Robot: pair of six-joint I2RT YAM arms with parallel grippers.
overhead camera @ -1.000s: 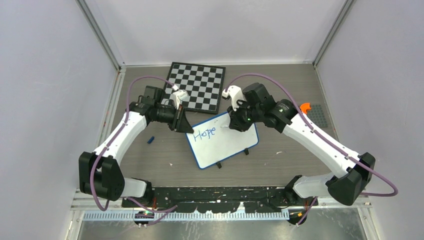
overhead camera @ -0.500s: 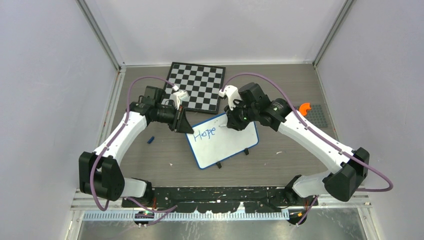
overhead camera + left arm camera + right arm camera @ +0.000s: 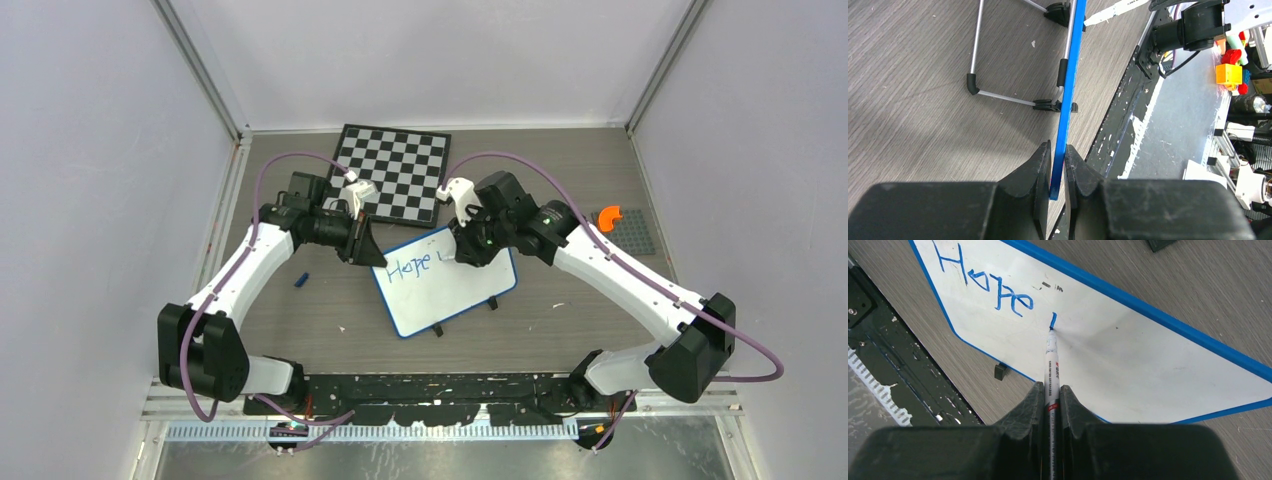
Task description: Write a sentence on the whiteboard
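Note:
The whiteboard [image 3: 455,290], white with a blue rim, lies tilted at the table's middle. It bears the blue word "Hope" [image 3: 408,267], also in the right wrist view [image 3: 983,287], and one short blue stroke [image 3: 1053,320] after it. My left gripper [image 3: 372,253] is shut on the board's blue rim [image 3: 1068,95] at its far left corner. My right gripper [image 3: 462,250] is shut on a white marker [image 3: 1050,370]. The marker's tip touches the board at the foot of the short stroke. The rest of the sentence does not show.
A black-and-white chessboard [image 3: 392,170] lies behind the whiteboard. A small blue cap [image 3: 300,280] lies on the table at the left. An orange piece [image 3: 608,214] and a grey plate [image 3: 635,232] lie at the right. The board's black feet [image 3: 1055,105] stand on the wood.
My right gripper has moved a little left and nearer with the marker, and a short blue stroke now stands after "Hope". The left arm has not moved.

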